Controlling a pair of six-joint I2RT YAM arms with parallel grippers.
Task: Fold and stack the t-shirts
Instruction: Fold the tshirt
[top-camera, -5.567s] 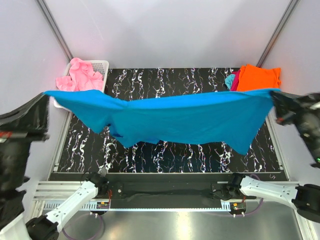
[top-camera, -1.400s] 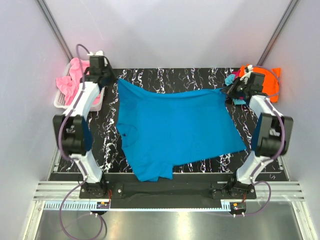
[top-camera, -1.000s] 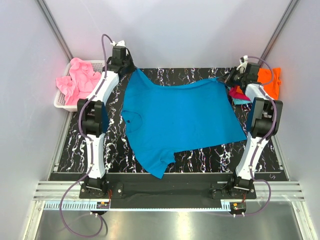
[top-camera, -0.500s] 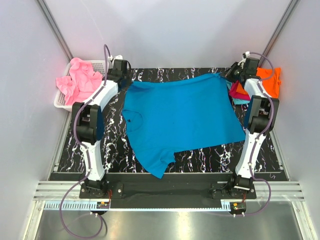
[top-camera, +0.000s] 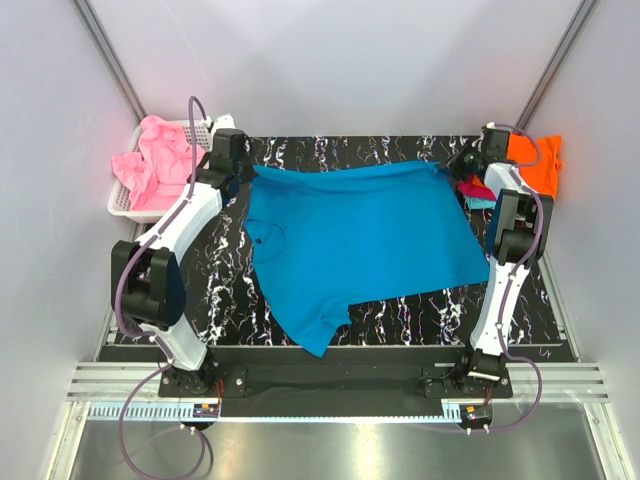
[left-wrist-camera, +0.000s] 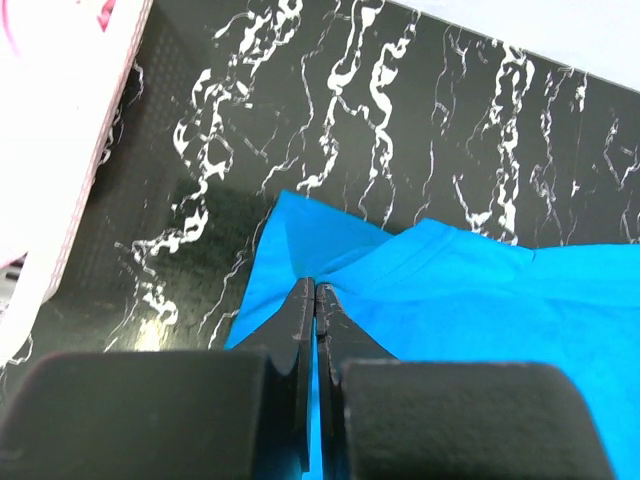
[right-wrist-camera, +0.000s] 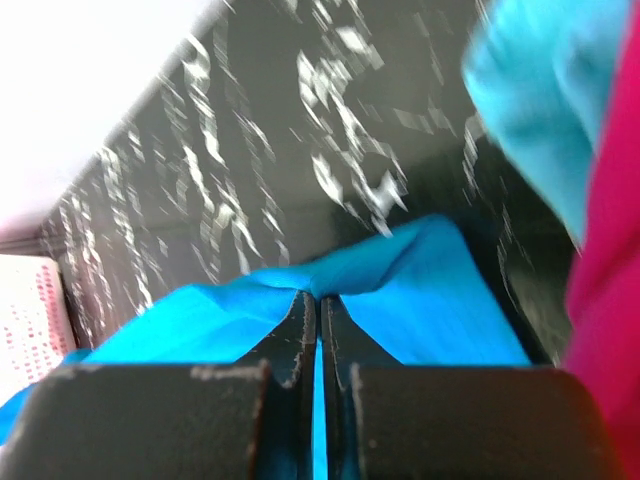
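Top view: teal-blue t-shirt (top-camera: 360, 240) spread flat on marble table (top-camera: 225, 295), far corners at left gripper (top-camera: 245, 170) and right gripper (top-camera: 457, 165); left wrist: jaws pinched closed on its corner; right wrist: blurry, jaws closed on cloth edge too.

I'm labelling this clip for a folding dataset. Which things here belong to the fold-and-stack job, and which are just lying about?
Job: teal-blue t-shirt, pinched at its far corners by the left gripper and right gripper; pink t-shirt; orange t-shirt; magenta t-shirt; light cyan t-shirt.
Lying about: white mesh basket; black marbled table.
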